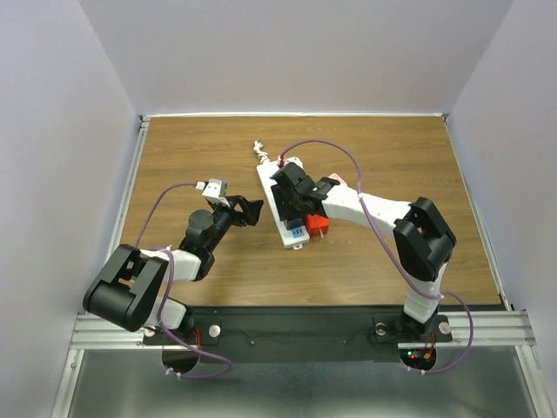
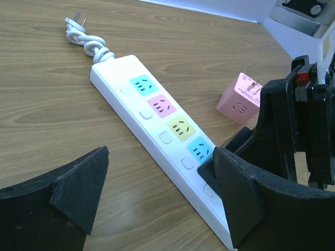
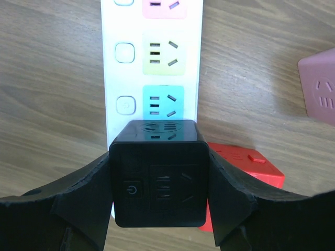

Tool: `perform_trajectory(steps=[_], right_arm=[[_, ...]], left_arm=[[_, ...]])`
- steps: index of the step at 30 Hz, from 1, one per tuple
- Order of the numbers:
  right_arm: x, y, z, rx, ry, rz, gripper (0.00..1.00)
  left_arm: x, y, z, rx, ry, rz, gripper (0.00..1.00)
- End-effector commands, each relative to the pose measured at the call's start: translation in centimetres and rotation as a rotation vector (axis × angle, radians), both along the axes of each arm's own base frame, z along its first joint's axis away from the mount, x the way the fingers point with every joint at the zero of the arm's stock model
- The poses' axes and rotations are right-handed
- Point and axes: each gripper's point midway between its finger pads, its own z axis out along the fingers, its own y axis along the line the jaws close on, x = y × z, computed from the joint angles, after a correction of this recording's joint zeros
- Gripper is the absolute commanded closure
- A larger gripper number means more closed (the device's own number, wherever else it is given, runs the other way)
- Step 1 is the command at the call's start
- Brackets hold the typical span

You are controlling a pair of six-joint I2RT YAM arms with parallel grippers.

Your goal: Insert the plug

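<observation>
The right arm reaches in from its base with the elbow raised and the wrist turned down, so the right gripper (image 1: 294,198) points at the white power strip (image 1: 280,202). Its fingers (image 3: 86,198) pinch the black plug cube (image 3: 158,180) on two opposite sides. The cube sits over the end of the strip nearest those fingers, just short of the blue socket (image 3: 163,103). Whether its prongs are seated cannot be told.

The left arm is folded low, its forearm angled toward the strip. The left gripper (image 1: 246,210) hovers beside the strip with its fingers (image 2: 78,188) spread wide and nothing between them.

The right wrist view alone shows the face of the cube, with a power button and a socket pattern. A red cube (image 3: 245,168) lies just outside the right-hand finger, touching the table beside the strip. A pink cube (image 3: 319,93) lies farther out on that side.

The left wrist view alone shows the strip's whole row beyond the open fingers: green, pink, yellow, then blue sockets. The strip's coiled cord (image 2: 90,43) and its own plug lie at the far end. It also shows metal prongs standing up from the pink cube. A sliver of the black cube shows on the strip, behind the right-hand finger.
</observation>
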Motion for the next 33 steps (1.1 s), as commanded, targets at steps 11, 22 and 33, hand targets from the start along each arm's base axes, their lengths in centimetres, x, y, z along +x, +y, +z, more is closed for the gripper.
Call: perform_trajectory(steps=[11,22,33], right_arm=[[-6.3,-3.9,-8.7,-0.172,0.181,0.012,1.0],[-5.2,-1.3,-5.5,-0.073,0.116,0.029,0.99],[-2.5,1.6,4.3,0.095,-0.103,0.077,0.47]], left_arm=[[0.0,0.3,2.2,-0.029,-0.076,0.005,0.08],[0.1,0.4,2.1,-0.026,-0.07,0.011,0.08],[0.3,0.5,2.2,-0.026,-0.069,0.022,0.08]])
